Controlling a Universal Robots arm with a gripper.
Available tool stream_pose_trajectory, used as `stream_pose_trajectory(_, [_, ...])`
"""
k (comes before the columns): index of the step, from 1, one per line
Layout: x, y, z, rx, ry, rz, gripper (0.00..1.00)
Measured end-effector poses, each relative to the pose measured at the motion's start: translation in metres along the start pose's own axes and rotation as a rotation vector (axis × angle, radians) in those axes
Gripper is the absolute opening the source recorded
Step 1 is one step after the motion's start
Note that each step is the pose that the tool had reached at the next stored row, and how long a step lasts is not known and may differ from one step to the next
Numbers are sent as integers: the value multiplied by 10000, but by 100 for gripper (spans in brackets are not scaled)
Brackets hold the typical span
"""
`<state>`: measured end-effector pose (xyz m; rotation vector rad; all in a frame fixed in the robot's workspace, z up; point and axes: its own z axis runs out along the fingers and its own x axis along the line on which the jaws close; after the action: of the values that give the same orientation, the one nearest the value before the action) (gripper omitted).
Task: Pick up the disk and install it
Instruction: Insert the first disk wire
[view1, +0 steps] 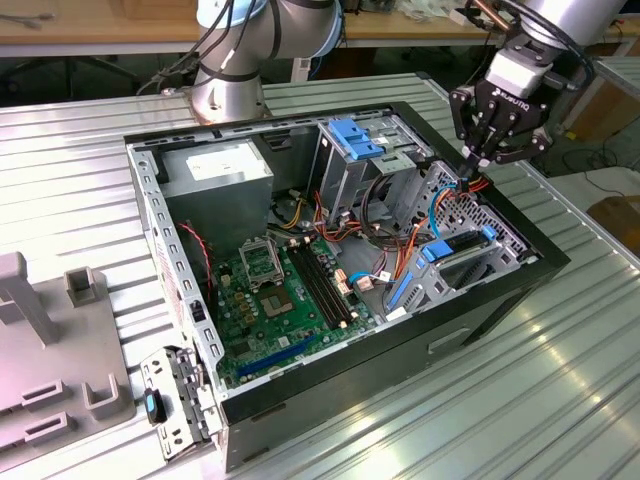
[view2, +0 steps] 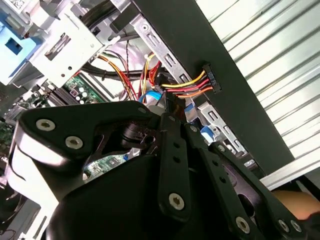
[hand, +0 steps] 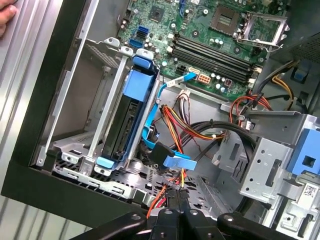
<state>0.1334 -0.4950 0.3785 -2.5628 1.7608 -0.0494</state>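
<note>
Disk (hand: 127, 120) in bay (hand: 70, 125); pincer (view1: 472, 160) near case wall (view1: 520, 212).

One disk (hand: 131, 95), one computer case (view1: 330, 400), one motherboard (view1: 270, 300), one claw (view1: 477, 162).

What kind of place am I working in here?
Probably a robotics lab or workshop: an open PC case sits on a ribbed metal table, the arm is mounted beside it, and wooden benches stand behind.

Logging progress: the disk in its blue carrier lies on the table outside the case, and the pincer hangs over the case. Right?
Not outside: the first wrist view shows the disk seated in the metal bay inside the case. The pincer does hang over the case.
</note>
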Motion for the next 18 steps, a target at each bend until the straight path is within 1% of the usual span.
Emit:
stream_pose_trajectory(7, [1,1,0,3,-13,-274,11])
stream_pose_trajectory(9, [1,1,0,4,-21,-474,11])
stream_pose_trajectory(17, [2,-1,0,7,-41,-925,11])
stream_pose_trajectory(18, [2,-1,1,9,-48,-1068,11])
